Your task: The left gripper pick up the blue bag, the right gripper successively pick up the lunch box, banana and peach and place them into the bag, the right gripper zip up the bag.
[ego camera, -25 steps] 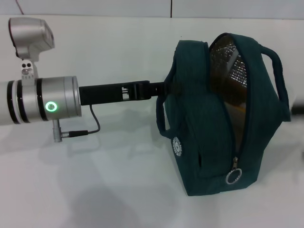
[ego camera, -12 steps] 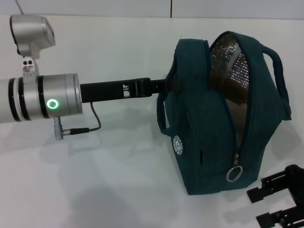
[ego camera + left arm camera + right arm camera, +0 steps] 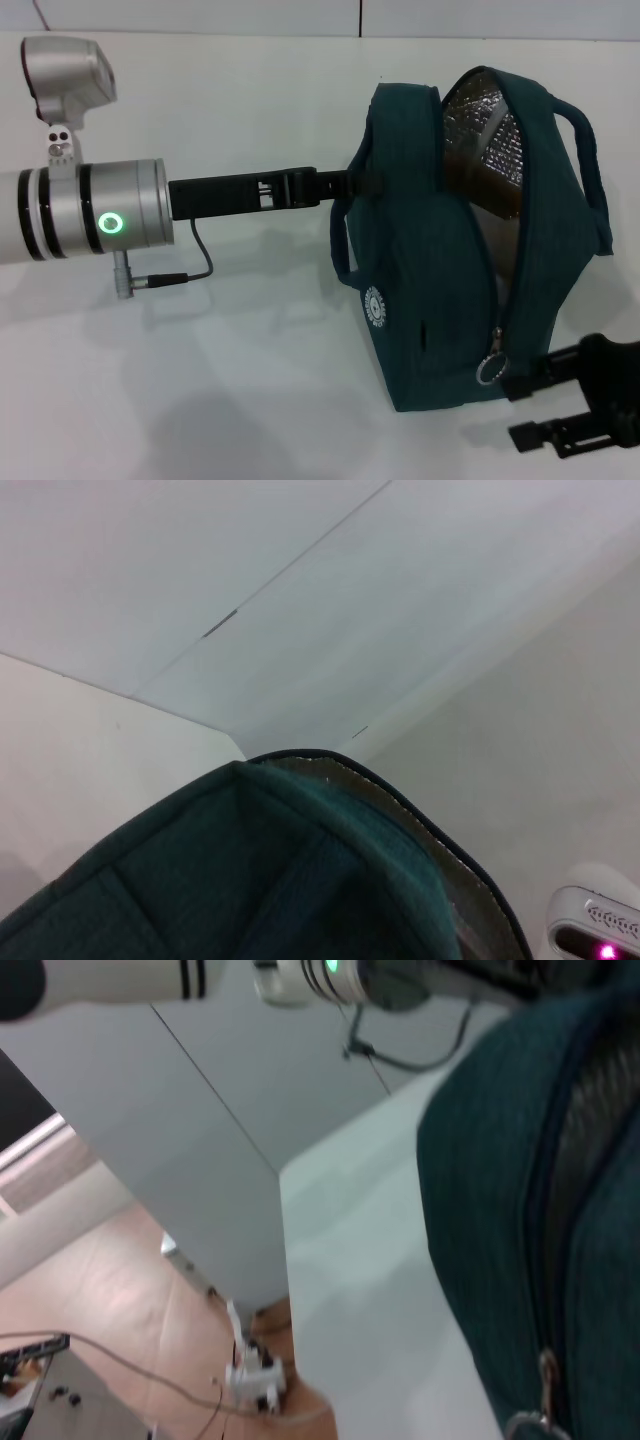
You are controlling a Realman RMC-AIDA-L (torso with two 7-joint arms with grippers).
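Note:
The blue bag (image 3: 430, 280) stands on the white table with its zipper open at the top, showing silvery lining (image 3: 490, 135). Its metal ring pull (image 3: 487, 372) hangs low on the front. My left gripper (image 3: 345, 185) reaches in from the left on its silver wrist (image 3: 110, 220) and is shut on the bag's upper left edge by the handle. My right gripper (image 3: 522, 410) is open at the lower right, its upper finger just beside the ring pull. The bag also shows in the left wrist view (image 3: 250, 880) and the right wrist view (image 3: 510, 1160). The lunch box shows partly inside the bag; banana and peach are out of view.
A thin black cable (image 3: 195, 262) loops under the left wrist. The right wrist view shows the table's edge (image 3: 285, 1260), with floor and loose wires (image 3: 240, 1370) below it. The bag's right handle (image 3: 590, 170) sticks out at the right.
My right gripper has come into view from the lower right and moved down to the zipper's ring pull. The left gripper and the bag have stayed put.

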